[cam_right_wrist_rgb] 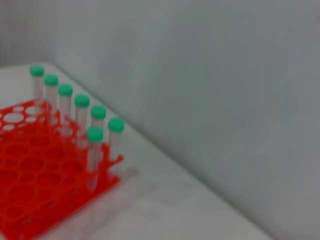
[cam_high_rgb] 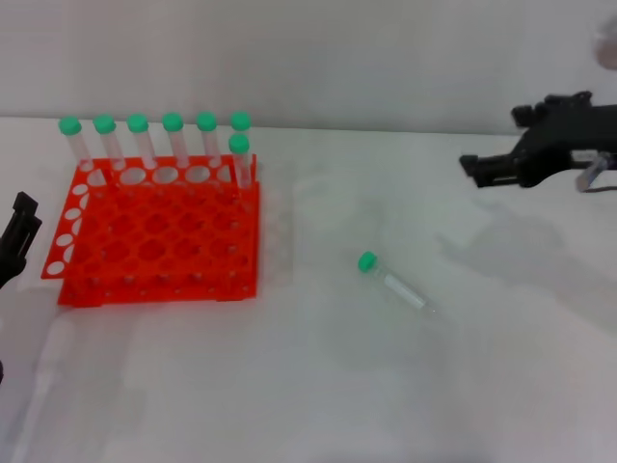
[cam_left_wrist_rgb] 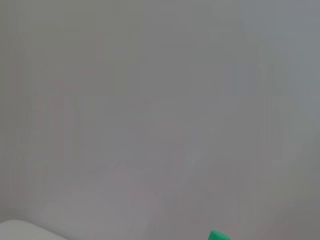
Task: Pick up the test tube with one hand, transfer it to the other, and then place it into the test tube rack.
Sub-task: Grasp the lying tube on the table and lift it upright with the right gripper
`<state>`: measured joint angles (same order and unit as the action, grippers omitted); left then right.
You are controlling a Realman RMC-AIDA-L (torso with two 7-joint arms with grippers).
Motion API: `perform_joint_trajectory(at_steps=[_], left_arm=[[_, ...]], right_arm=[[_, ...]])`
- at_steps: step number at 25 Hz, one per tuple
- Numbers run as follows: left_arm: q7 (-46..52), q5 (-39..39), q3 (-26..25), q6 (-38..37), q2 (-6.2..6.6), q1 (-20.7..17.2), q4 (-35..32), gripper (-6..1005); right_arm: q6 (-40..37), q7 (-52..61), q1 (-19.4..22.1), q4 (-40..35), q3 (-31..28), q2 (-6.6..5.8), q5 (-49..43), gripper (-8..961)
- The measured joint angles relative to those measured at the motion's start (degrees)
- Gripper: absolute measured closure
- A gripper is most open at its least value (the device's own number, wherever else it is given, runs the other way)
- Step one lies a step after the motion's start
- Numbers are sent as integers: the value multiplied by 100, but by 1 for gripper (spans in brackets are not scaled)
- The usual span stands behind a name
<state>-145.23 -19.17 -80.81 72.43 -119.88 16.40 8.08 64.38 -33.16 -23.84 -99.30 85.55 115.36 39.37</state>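
Right gripper [cam_high_rgb: 469, 166] is being held above the table [cam_high_rgb: 308, 386] at the far right, its black fingers pointing toward the rack side; they are parted. Nothing is being carried in it. Left gripper [cam_high_rgb: 19, 231] is being kept low at the left edge, just beside the test tube rack [cam_high_rgb: 154, 241]; its fingers are parted. One test tube [cam_high_rgb: 390, 280] is lying on its side on the table, between rack and right gripper, well apart from both. Seven capped tubes [cam_high_rgb: 138, 140] are being held upright along the rack's far side.
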Motion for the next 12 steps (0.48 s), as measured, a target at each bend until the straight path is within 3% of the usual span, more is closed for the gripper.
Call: perform_joint_trajectory(at_steps=[5, 12], left_arm=[[-7, 1, -8, -7, 0, 32, -1, 148], [-10, 1, 35, 31, 0, 96, 26, 150]], right_arm=[[993, 1437, -657, -255, 578, 6, -665, 179], [1453, 2313, -1706, 798, 1403, 41, -943, 188]])
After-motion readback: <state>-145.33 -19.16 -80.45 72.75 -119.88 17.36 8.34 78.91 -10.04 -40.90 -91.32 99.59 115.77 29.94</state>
